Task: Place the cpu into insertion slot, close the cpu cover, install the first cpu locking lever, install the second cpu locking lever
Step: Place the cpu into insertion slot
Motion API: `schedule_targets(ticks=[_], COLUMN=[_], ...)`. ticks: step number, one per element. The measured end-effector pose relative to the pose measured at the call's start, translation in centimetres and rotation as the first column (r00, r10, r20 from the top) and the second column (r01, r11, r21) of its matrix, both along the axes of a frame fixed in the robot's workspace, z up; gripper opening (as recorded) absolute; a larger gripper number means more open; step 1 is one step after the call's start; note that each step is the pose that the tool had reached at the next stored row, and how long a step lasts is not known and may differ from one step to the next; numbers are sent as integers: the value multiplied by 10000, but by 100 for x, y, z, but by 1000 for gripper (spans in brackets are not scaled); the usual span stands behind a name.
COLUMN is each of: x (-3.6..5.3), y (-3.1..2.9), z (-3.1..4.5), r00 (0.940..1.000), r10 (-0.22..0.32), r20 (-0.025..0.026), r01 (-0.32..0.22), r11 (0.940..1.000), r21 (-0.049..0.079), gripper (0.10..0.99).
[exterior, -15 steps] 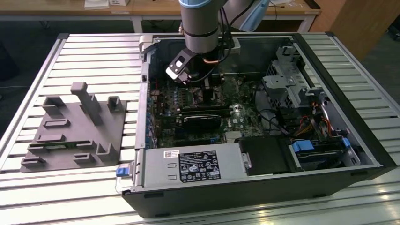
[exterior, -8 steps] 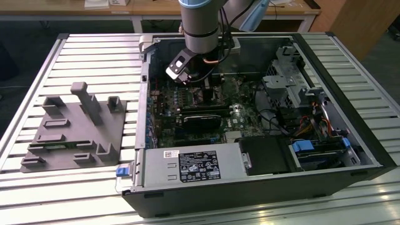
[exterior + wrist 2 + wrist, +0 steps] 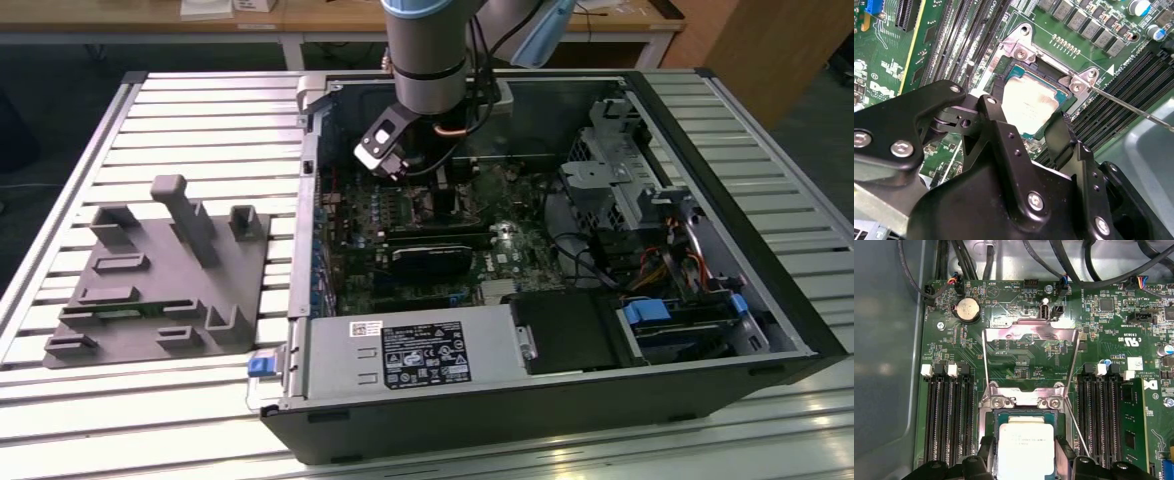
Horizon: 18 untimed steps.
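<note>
now cpu (image 3: 1026,447) seated in insertion slot (image 3: 1026,413), flanked by claw (image 3: 1024,116); not gripped

Exterior view looks down on the open black computer case (image 3: 534,415); both wrist views closely share the square silvery-tan cpu (image 3: 1029,104) (image 3: 1026,450)

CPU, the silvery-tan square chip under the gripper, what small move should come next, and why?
Probably ease the gripper straight up: the silvery-tan square chip seems to sit flat in the metal-rimmed socket, while the thin silvery cover frame is flipped open.
</note>
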<state>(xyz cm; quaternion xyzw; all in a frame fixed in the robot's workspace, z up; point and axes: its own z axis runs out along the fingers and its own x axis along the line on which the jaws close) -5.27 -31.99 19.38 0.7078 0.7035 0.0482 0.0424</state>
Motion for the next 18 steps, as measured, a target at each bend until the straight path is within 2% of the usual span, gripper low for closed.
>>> schedule_targets(ticks=[3,9,17,18], x=[0,0,0,0], y=[-1,0,0,0], z=[17,113,117,117], r00=[10000,10000,10000,10000], r10=[0,0,1,0], r20=[-3,-1,-1,-1], r01=[0,0,-1,0], r11=[10000,10000,10000,10000], r21=[-2,-1,0,0], gripper=[600,600,588,525])
